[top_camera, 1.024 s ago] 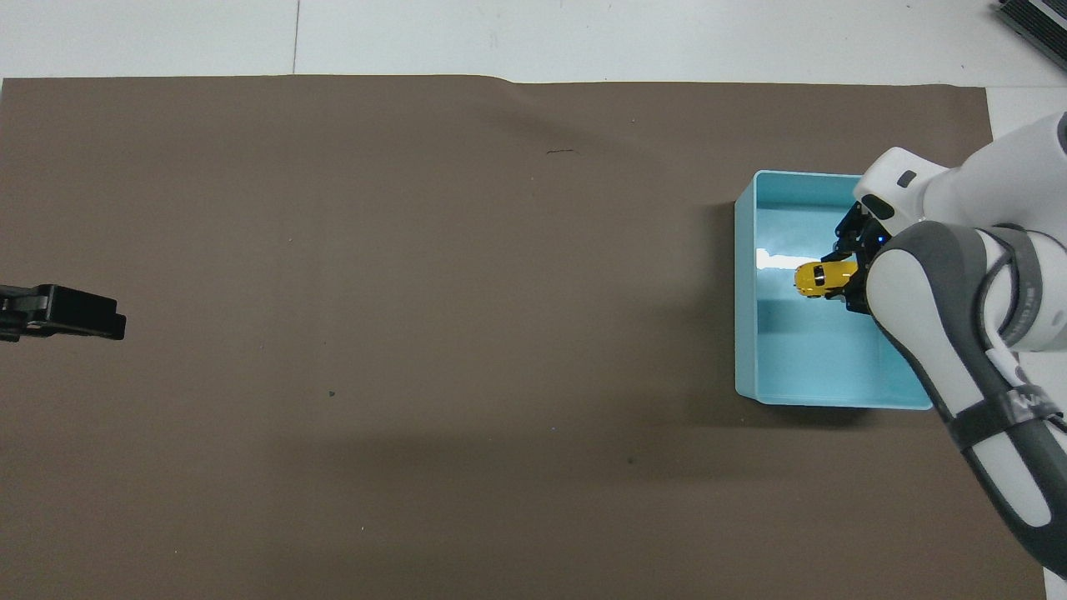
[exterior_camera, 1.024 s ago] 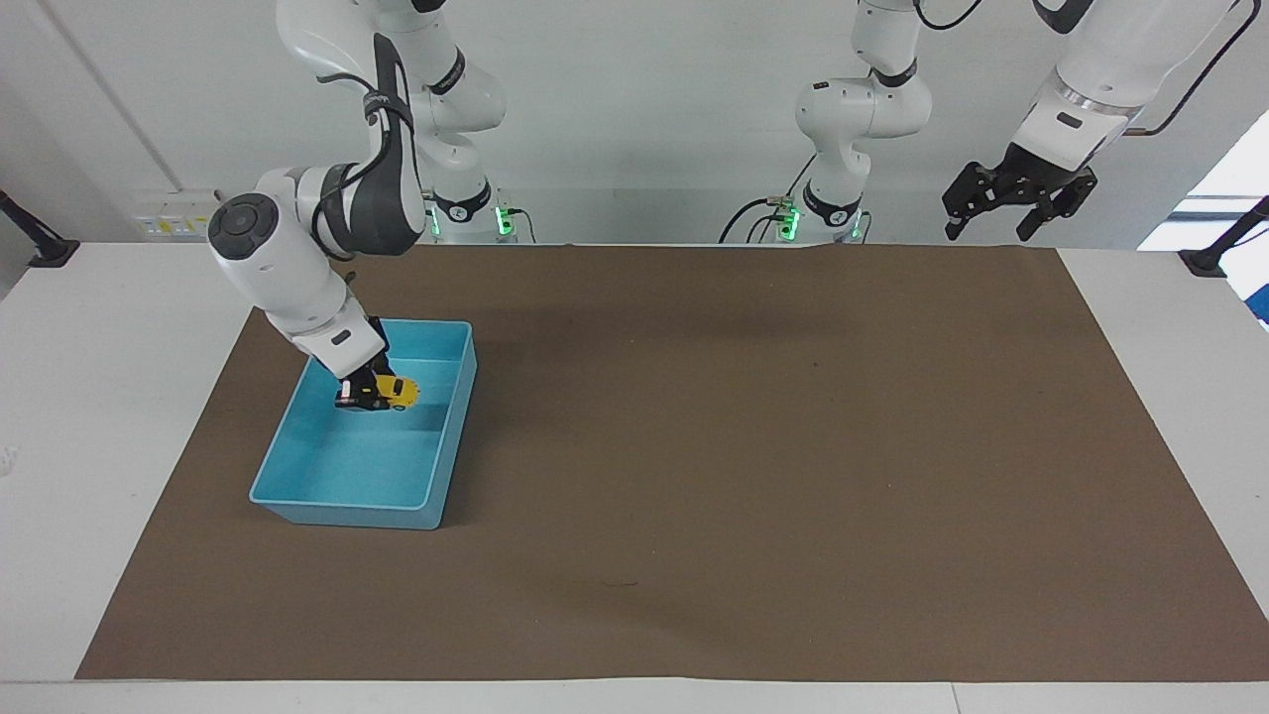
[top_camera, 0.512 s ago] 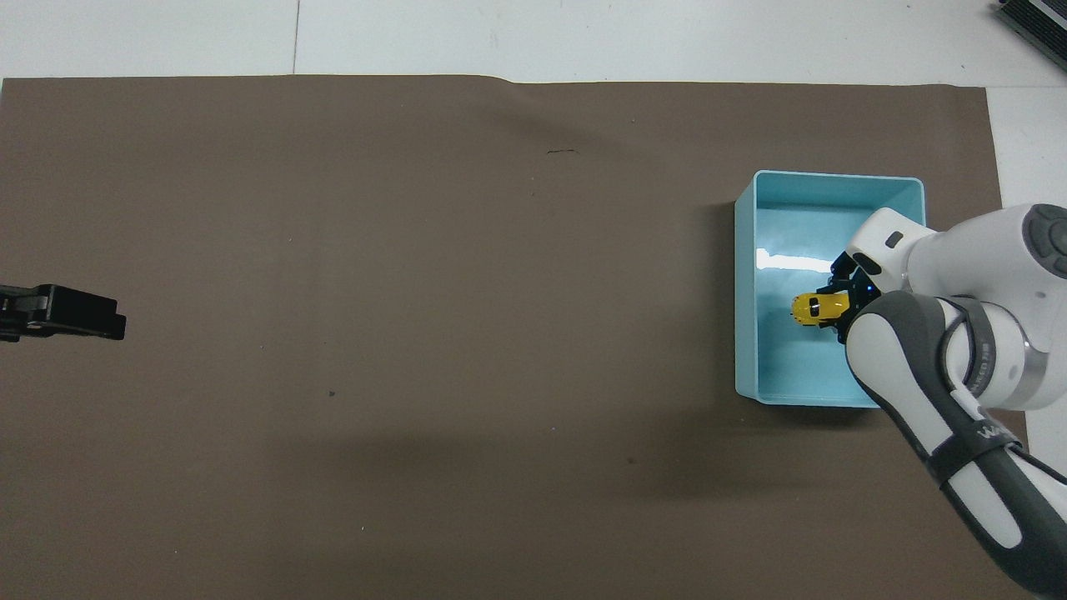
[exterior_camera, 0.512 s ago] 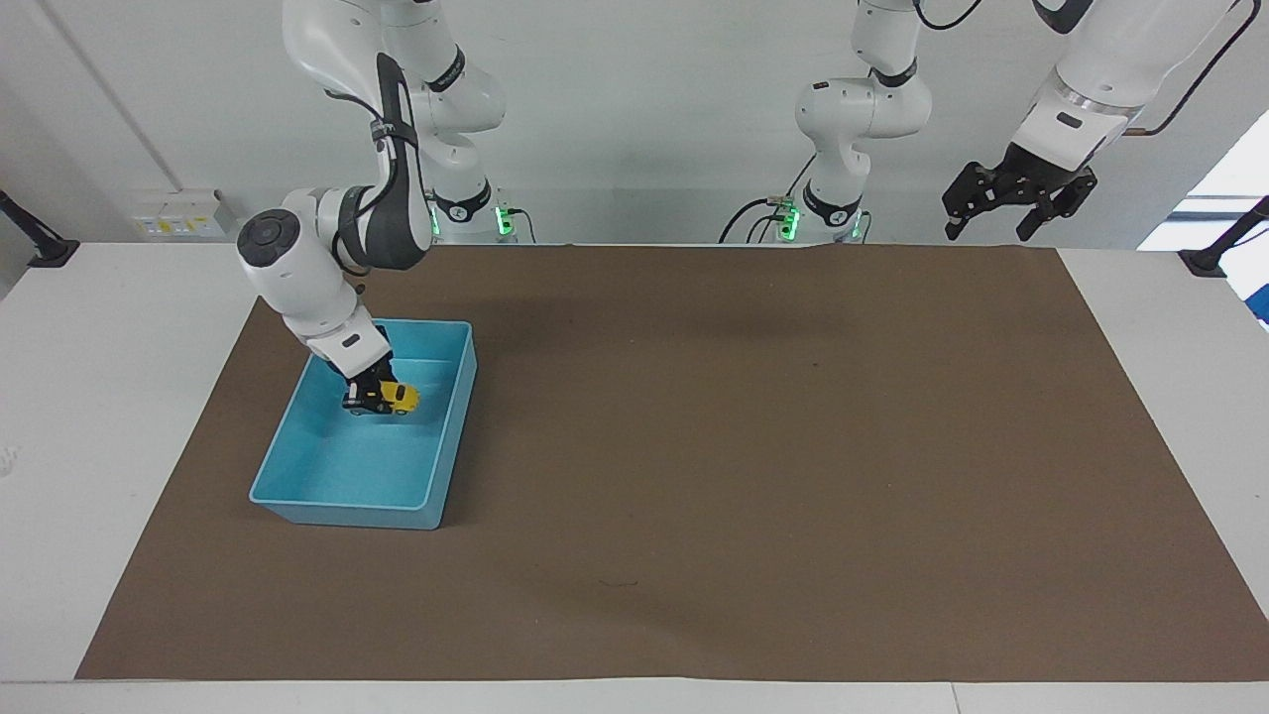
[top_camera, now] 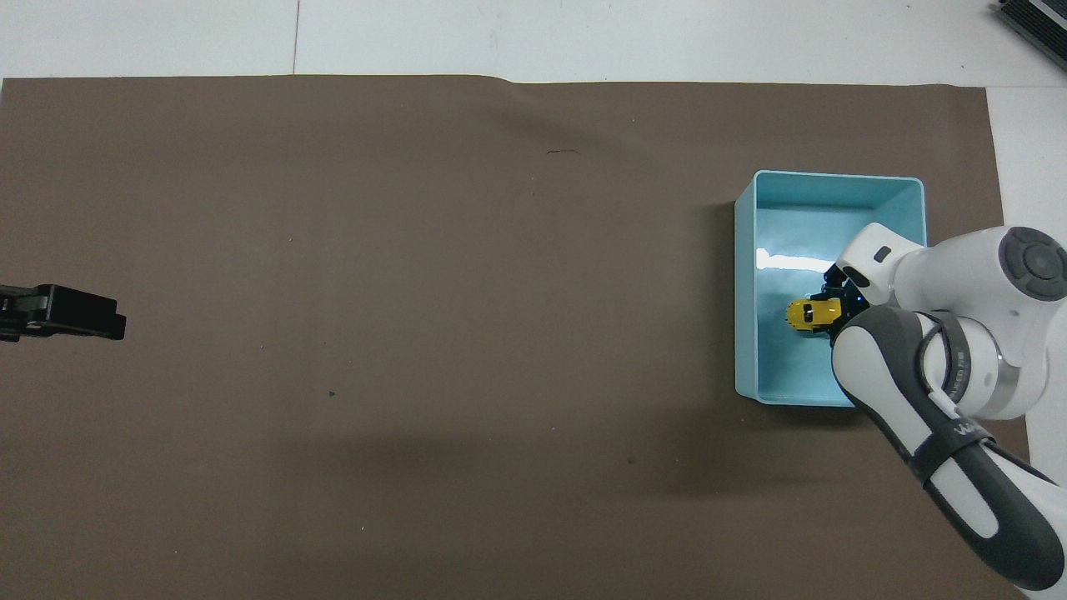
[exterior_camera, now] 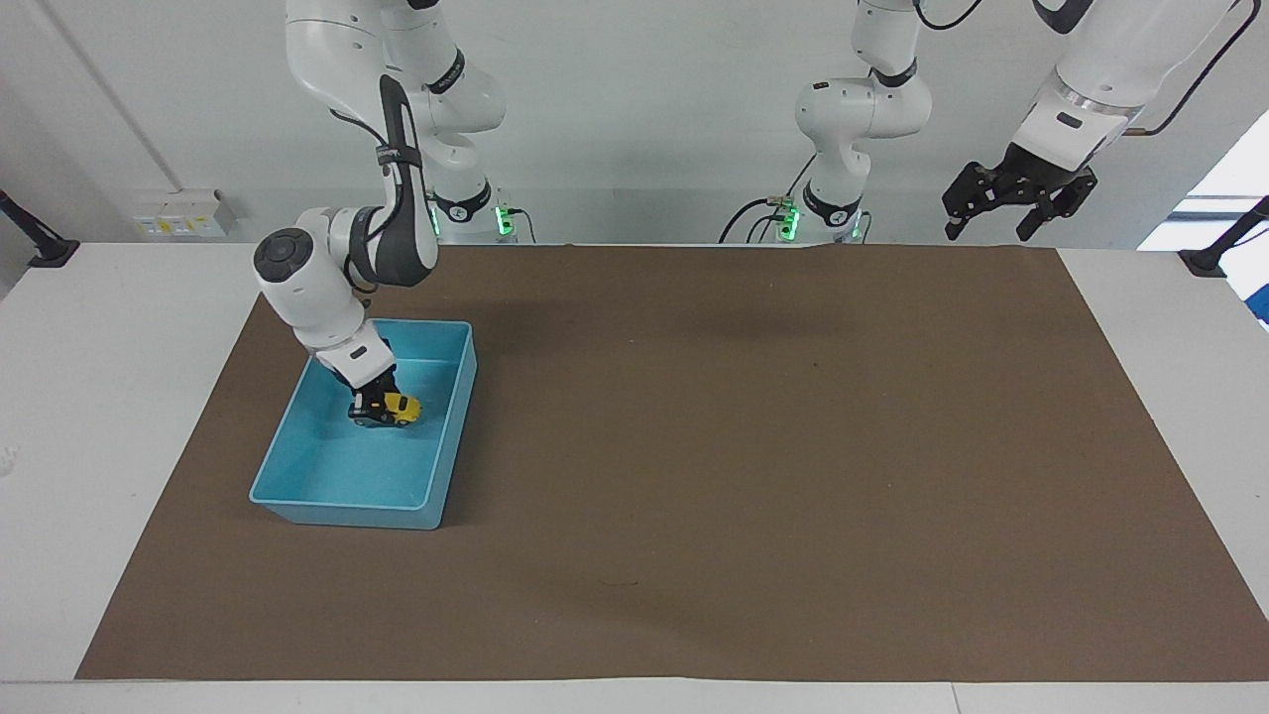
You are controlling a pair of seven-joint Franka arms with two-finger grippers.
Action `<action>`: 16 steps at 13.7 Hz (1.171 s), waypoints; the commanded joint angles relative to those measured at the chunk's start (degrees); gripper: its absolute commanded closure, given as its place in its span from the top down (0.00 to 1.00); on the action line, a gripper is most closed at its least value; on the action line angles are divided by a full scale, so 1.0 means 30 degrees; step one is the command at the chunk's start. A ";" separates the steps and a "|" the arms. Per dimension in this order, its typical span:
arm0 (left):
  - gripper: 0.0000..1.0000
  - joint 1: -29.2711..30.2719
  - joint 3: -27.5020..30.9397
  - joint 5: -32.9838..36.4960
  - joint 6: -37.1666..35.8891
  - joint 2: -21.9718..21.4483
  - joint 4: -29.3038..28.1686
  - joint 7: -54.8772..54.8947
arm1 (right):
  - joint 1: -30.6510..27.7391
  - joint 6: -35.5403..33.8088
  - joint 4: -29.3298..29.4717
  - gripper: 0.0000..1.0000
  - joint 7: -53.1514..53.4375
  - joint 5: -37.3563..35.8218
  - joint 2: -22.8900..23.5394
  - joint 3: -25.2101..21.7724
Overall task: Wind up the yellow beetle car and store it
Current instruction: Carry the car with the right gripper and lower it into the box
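- We see the tiny bright yellow beetle-shaped toy car (exterior_camera: 400, 406) with dark windows and black wheels inside the light blue rectangular plastic tray (exterior_camera: 297, 496), at the left of the facing frame and the right of the overhead frame (top_camera: 812, 312).
- The car sits low in the tray's middle, toward the wall on the table-centre side; we cannot tell whether its wheels touch the tray floor.
- The right gripper (exterior_camera: 375, 407) reaches down into the tray, its black fingers clenched on the car's end, so the rest of the yellow body sticks out past the fingers toward the tray wall.
- In the overhead frame the right gripper (top_camera: 834, 315) is mostly covered by the white wrist, and the grey-and-white forearm crosses the tray's lower right corner.
- The tray (top_camera: 746, 283) rests on the brown paper mat (exterior_camera: 753, 446) that covers most of the white table (exterior_camera: 89, 397), at the right arm's end.
- The left gripper (exterior_camera: 1001, 203) waits in the upper right of the facing frame, raised over the mat's edge by the robots, well apart from the tray, its black fingers spread and holding nothing.
- In the overhead frame only its dark tip (top_camera: 62, 311) shows at the left edge.
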 commanded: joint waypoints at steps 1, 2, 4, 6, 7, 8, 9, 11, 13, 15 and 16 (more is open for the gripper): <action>1.00 0.0271 -0.0084 -0.0307 -0.0225 -0.0344 -0.0219 0.0063 | -0.0278 0.0700 -0.0202 0.21 -0.0703 0.0102 0.0237 0.0176; 1.00 0.0271 -0.0113 -0.0307 -0.0196 -0.0344 -0.0219 0.0063 | -0.0277 0.0761 -0.0202 0.22 -0.0703 0.0102 0.0267 0.0176; 1.00 0.0271 -0.0113 -0.0307 -0.0225 -0.0344 -0.0219 0.0063 | -0.0277 0.0761 -0.0202 0.40 -0.0703 0.0102 0.0268 0.0176; 1.00 0.0271 -0.0084 -0.0307 -0.0224 -0.0344 -0.0219 0.0063 | -0.0248 0.0703 -0.0173 0.86 -0.0529 0.0102 0.0268 0.0176; 1.00 0.0271 -0.0084 -0.0307 -0.0225 -0.0344 -0.0219 0.0063 | -0.0190 0.0587 -0.0144 1.00 -0.0528 0.0102 0.0297 0.0176; 1.00 0.0271 -0.0084 -0.0307 -0.0196 -0.0344 -0.0219 0.0063 | -0.0189 0.0528 -0.0085 1.00 -0.0528 0.0102 0.0326 0.0205; 1.00 0.0271 -0.0113 -0.0307 -0.0224 -0.0344 -0.0219 0.0063 | -0.0189 0.0440 -0.0027 1.00 -0.0470 0.0160 0.0326 0.0206; 1.00 0.0271 -0.0084 -0.0307 -0.0225 -0.0344 -0.0219 0.0063 | -0.0160 0.0381 0.0061 1.00 -0.0353 0.0219 0.0326 0.0206; 1.00 0.0271 -0.0084 -0.0307 -0.0225 -0.0344 -0.0219 0.0063 | -0.0102 -0.0490 0.0790 1.00 -0.0206 0.0248 0.0210 0.0206; 1.00 0.0271 -0.0084 -0.0307 -0.0225 -0.0344 -0.0219 0.0063 | -0.0102 -0.1667 0.1611 1.00 -0.0031 0.0423 0.0063 0.0206; 1.00 0.0271 -0.0084 -0.0307 -0.0196 -0.0344 -0.0219 0.0063 | -0.0102 -0.1902 0.1934 1.00 0.0058 0.0453 0.0034 0.0206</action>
